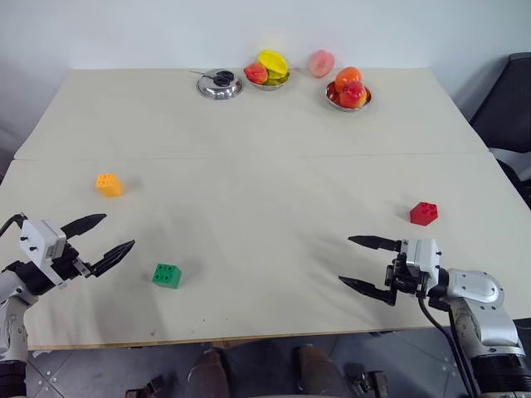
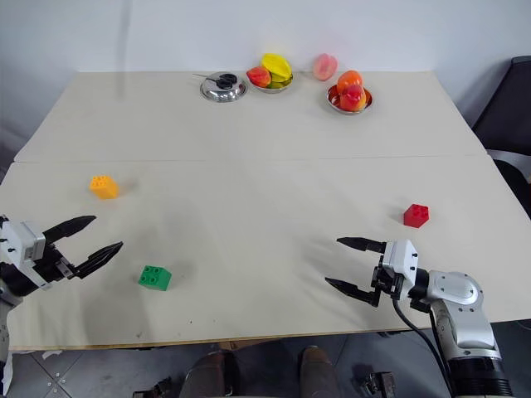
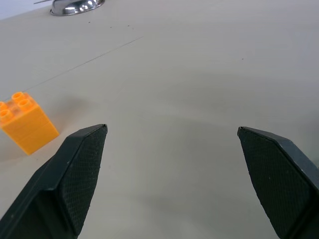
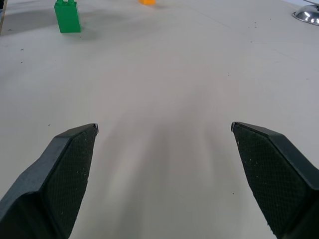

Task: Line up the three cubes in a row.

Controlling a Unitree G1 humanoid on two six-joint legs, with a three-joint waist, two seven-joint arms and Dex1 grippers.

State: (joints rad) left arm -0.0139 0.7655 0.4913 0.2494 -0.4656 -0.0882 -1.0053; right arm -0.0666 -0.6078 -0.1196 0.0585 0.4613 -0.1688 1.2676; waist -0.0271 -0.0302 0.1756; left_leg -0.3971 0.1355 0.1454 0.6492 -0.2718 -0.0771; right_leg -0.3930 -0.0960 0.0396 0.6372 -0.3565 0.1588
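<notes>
Three studded cubes lie far apart on the beige table (image 1: 265,166). The orange-yellow cube (image 1: 109,184) is at the left, the green cube (image 1: 167,274) near the front left, and the red cube (image 1: 423,213) at the right. My left gripper (image 1: 115,237) hovers open at the front left, between the orange-yellow and green cubes, with nothing in it. My right gripper (image 1: 348,261) stands open near the front right, below and left of the red cube, empty. The left wrist view shows the orange-yellow cube (image 3: 26,122) beside one finger. In the right wrist view the green cube (image 4: 67,16) stands far off.
At the table's far edge stand a steel lid (image 1: 220,84), a bowl of yellow and red fruit (image 1: 267,70), a loose peach (image 1: 321,62) and a bowl of red-orange fruit (image 1: 348,89). A dark chair (image 1: 510,108) is at the right.
</notes>
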